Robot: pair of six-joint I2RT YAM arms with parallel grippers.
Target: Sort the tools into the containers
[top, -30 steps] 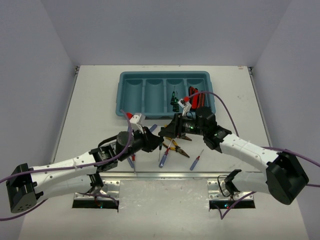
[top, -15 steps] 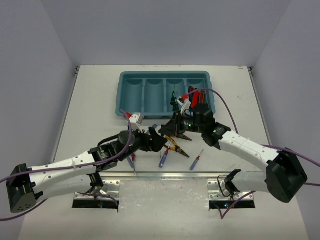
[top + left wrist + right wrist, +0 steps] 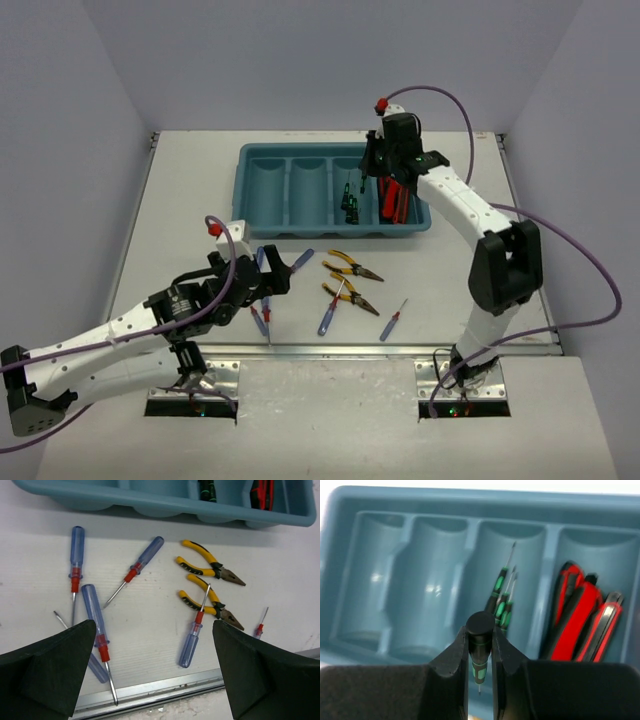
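My right gripper (image 3: 480, 645) is shut on a black-and-green screwdriver (image 3: 480, 652), held tip-down above the teal tray (image 3: 420, 500). In the top view it (image 3: 371, 172) hangs over the tray's (image 3: 330, 148) right half. The third compartment holds black-and-green screwdrivers (image 3: 501, 605), the fourth red-and-black utility knives (image 3: 582, 617). My left gripper (image 3: 278, 275) stands open and empty above the table, near its front. Below it lie blue-and-red screwdrivers (image 3: 95, 615) (image 3: 192, 640) (image 3: 142, 562) and two yellow-handled pliers (image 3: 210, 570) (image 3: 207, 600).
The tray's two left compartments (image 3: 427, 585) look empty. A small blue-handled screwdriver (image 3: 393, 320) lies at the front right. A metal rail (image 3: 165, 687) runs along the table's near edge, just beyond the closest screwdrivers. The tray's front wall (image 3: 125, 500) borders the loose tools.
My left gripper has opened wide and drawn back to the left. My right gripper has closed on the black-and-green screwdriver and swung from the table's middle to above the tray.
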